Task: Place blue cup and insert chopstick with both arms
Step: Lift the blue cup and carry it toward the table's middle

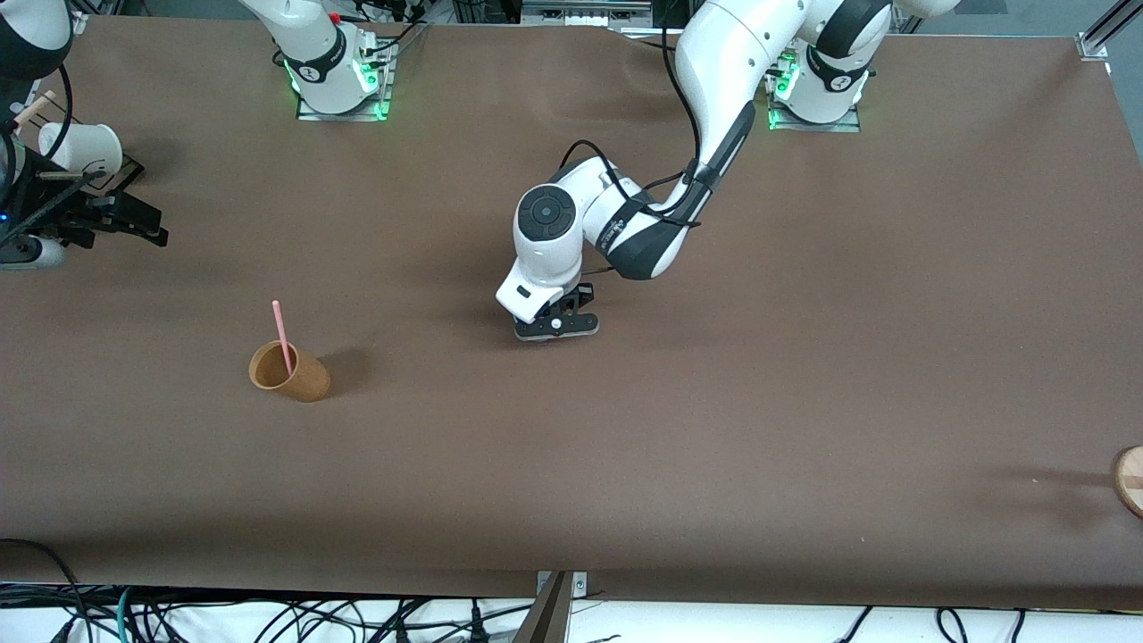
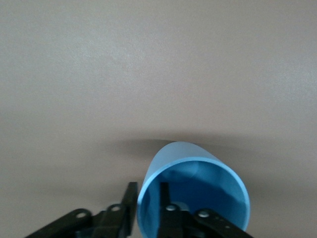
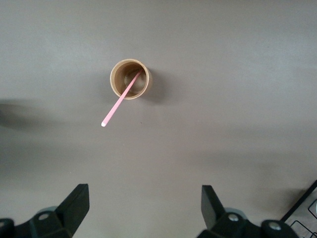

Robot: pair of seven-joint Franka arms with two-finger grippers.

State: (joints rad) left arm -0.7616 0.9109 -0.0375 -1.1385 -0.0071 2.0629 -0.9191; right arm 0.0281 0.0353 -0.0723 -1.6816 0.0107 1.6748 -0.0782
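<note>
At mid-table, the left gripper (image 2: 147, 206) straddles the blue cup's (image 2: 198, 198) rim, narrowly parted.

White arms (image 1: 714, 80) with black joints, cables, black hands.

Brown cup (image 1: 290, 373) stands upright on the tabletop (image 1: 714, 429), toward the right arm's end. White cup (image 1: 80, 147) lies tipped on a black fixture (image 1: 85, 210) at the tabletop edge at that same end. Round wooden obj. (image 1: 1130, 480), partly out of frame, at the left arm's end edge.
</note>
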